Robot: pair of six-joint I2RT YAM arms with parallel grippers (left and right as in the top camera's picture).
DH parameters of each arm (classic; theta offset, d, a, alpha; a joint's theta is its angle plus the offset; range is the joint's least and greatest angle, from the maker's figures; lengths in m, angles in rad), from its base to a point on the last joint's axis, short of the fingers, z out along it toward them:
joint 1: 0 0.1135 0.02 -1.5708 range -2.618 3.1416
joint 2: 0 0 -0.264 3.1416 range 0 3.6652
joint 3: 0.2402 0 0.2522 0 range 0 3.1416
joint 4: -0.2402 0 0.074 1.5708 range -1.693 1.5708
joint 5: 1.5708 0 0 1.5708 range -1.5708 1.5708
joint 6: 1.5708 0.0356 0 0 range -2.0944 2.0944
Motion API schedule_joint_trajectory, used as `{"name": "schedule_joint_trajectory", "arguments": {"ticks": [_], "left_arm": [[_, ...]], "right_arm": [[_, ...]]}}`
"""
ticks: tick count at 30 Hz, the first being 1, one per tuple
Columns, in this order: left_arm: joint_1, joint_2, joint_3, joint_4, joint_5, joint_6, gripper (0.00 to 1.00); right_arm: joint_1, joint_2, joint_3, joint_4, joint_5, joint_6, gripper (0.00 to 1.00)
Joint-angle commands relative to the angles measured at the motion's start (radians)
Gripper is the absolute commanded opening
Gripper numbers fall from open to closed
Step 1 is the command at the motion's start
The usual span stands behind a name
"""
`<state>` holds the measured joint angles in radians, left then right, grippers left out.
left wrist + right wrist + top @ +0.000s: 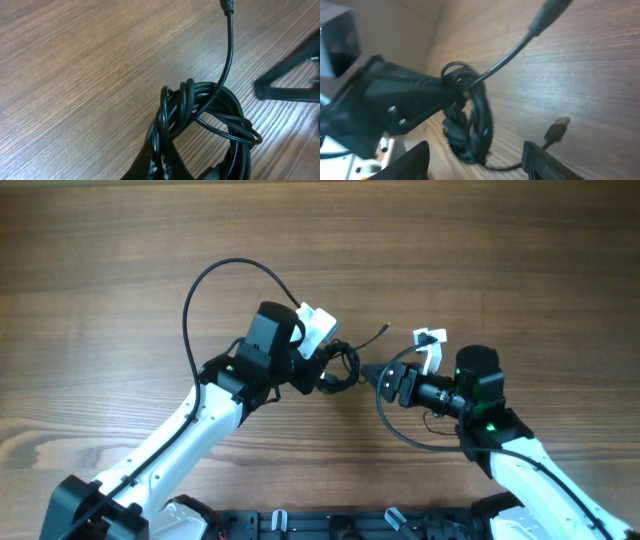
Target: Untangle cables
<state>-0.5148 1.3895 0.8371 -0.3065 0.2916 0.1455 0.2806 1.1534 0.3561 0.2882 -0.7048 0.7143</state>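
Observation:
The cables form a small knotted coil (343, 366) of thin black wire at the table's middle. My left gripper (322, 372) is shut on one side of the coil (210, 120), and its fingers (159, 161) pinch several strands. One loose strand rises to a small plug (227, 6). My right gripper (368, 373) points left at the coil from the other side. In the right wrist view its fingers (415, 160) stand apart around the coil's lower edge (472, 125), and I see no contact. A flat plug end (558, 126) lies by the right finger.
A thick black arm cable (200, 285) arches over the table left of the left wrist. Another one (395, 425) curves below the right wrist. A dark rail (300, 525) runs along the front edge. Bare wooden tabletop (520, 240) lies all around.

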Motion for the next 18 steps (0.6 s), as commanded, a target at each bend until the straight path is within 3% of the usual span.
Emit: {"name": "schedule_joint_trajectory", "arguments": {"ticks": [1,7,10,15,18], "left_arm": [[0.003,-0.017,0.001,0.017,0.111,0.009,0.04],[0.003,-0.017,0.001,0.034,0.227,0.034,0.04],[0.003,-0.024,0.001,0.061,0.227,0.023,0.04],[0.123,-0.152,0.007,0.263,0.238,-0.307,0.04],[0.230,-0.221,0.006,0.243,0.282,-0.316,0.04]], "right_arm": [[0.005,0.083,0.016,0.060,0.008,-0.004,0.59],[0.005,0.190,0.016,0.225,-0.109,0.066,0.29],[0.005,0.190,0.016,0.262,-0.171,0.072,0.04],[0.005,0.190,0.015,0.265,-0.165,0.045,0.05],[0.005,0.190,0.015,0.266,-0.157,0.045,0.04]]}}
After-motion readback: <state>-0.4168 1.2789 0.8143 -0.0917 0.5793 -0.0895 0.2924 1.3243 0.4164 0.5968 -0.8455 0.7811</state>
